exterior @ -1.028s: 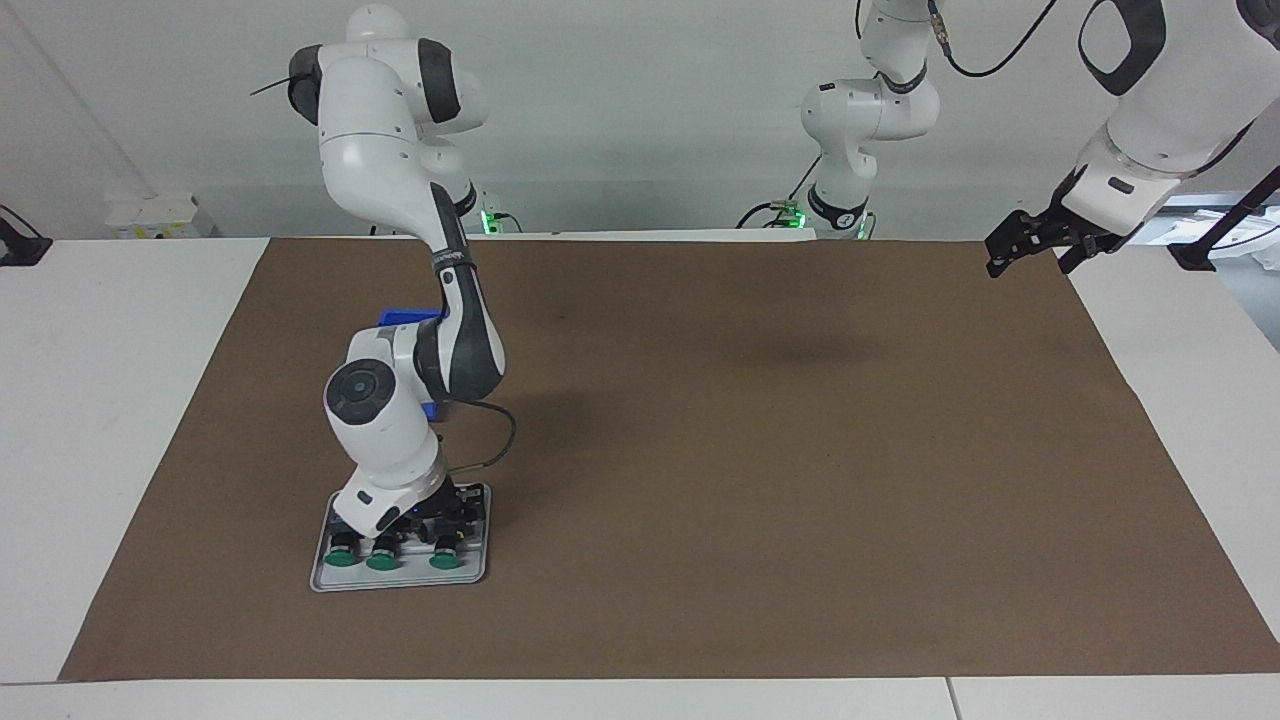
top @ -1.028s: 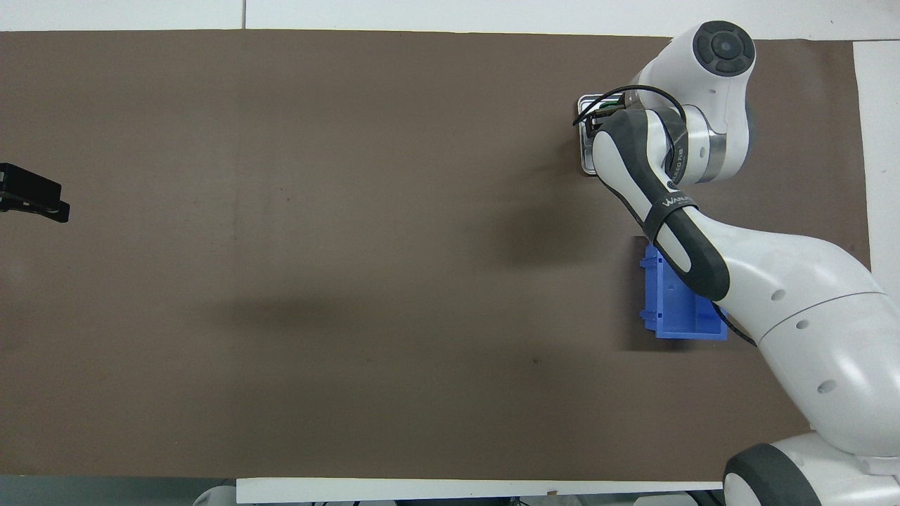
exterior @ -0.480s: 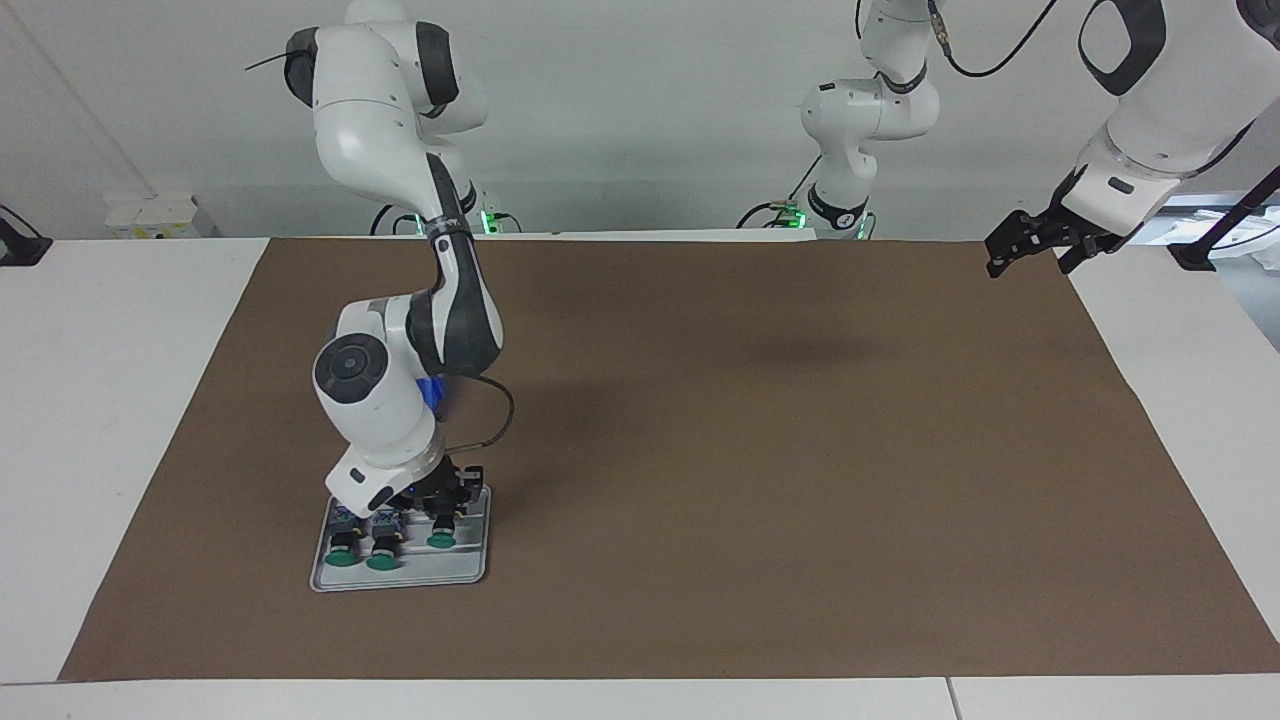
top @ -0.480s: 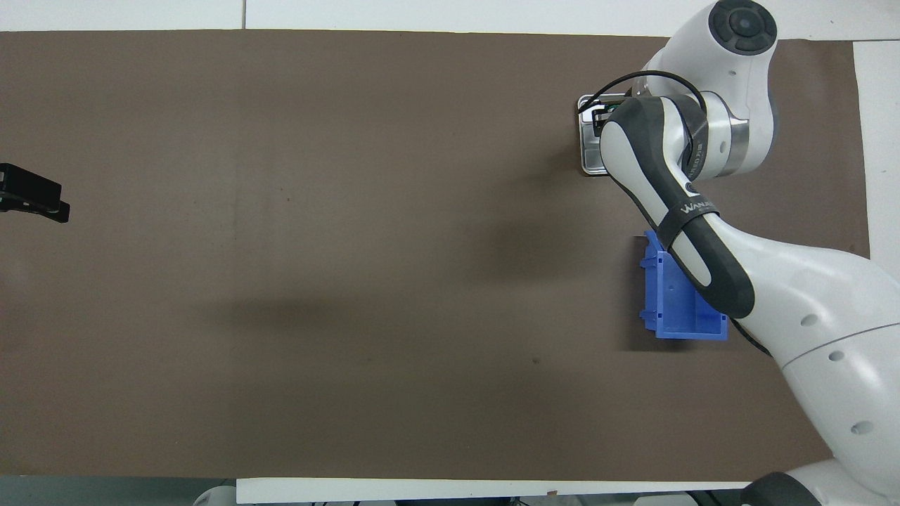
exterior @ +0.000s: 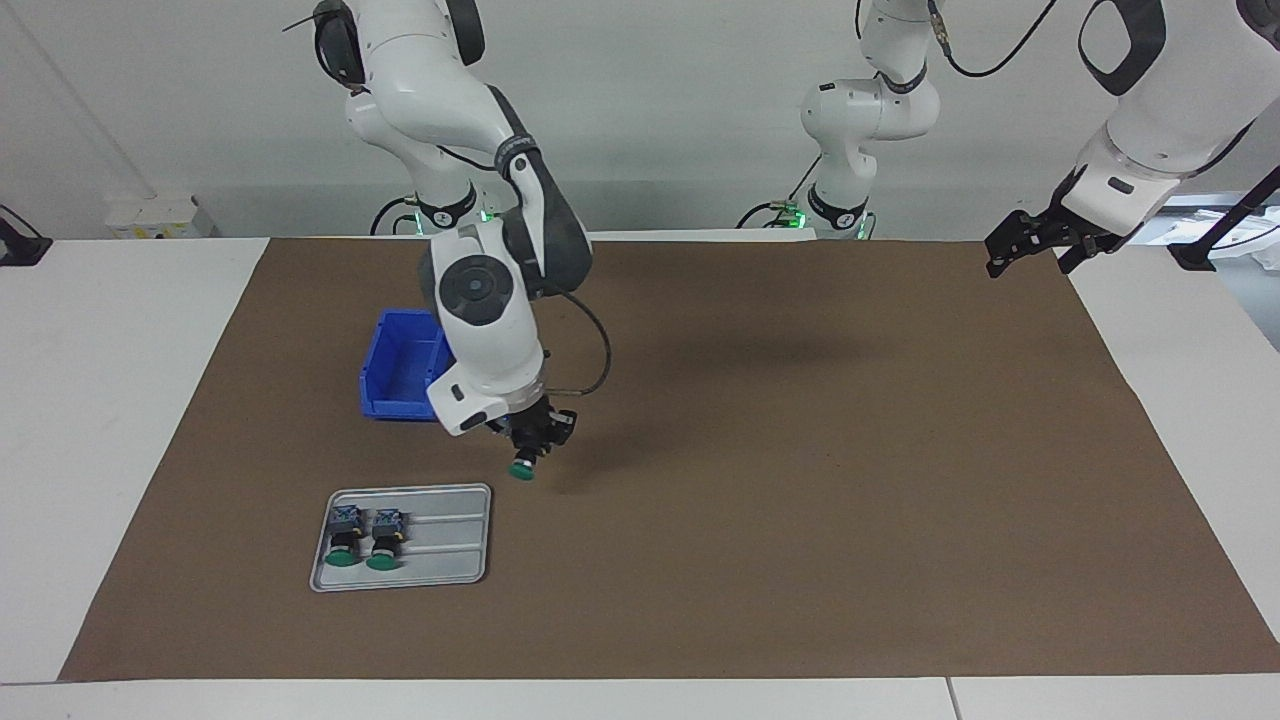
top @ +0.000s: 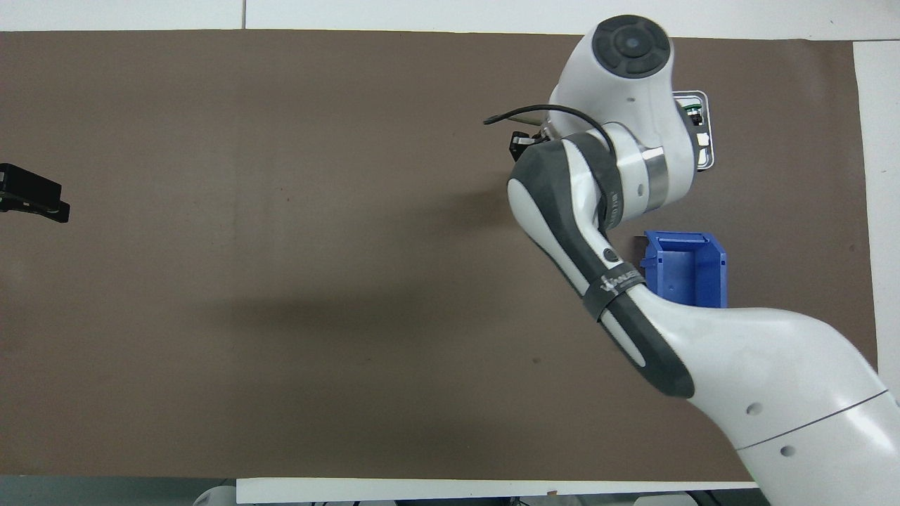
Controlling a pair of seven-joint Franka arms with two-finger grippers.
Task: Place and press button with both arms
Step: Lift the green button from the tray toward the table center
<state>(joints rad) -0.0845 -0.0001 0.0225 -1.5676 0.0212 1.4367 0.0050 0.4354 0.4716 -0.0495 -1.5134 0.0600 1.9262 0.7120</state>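
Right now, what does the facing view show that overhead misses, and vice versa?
Facing only: the right gripper shut on a green-capped button, lifted over the brown mat, and two more buttons lying on the grey tray. Overhead only: nothing extra; the right arm hides the gripper and most of the tray. Both: the blue bin, the tray, and the left gripper waiting open at the mat's edge.

The right gripper (exterior: 530, 450) is hanging over bare brown mat (exterior: 800, 480), carrying the button (exterior: 521, 469) clear of the surface. Close beside it, nearer the robots, the blue bin (exterior: 400, 378) is standing as a wall. The grey tray (exterior: 470, 570), with two more buttons (exterior: 362, 540), is lying just below and outward. Toward the left gripper (exterior: 1030, 248), the mat is stretching open.
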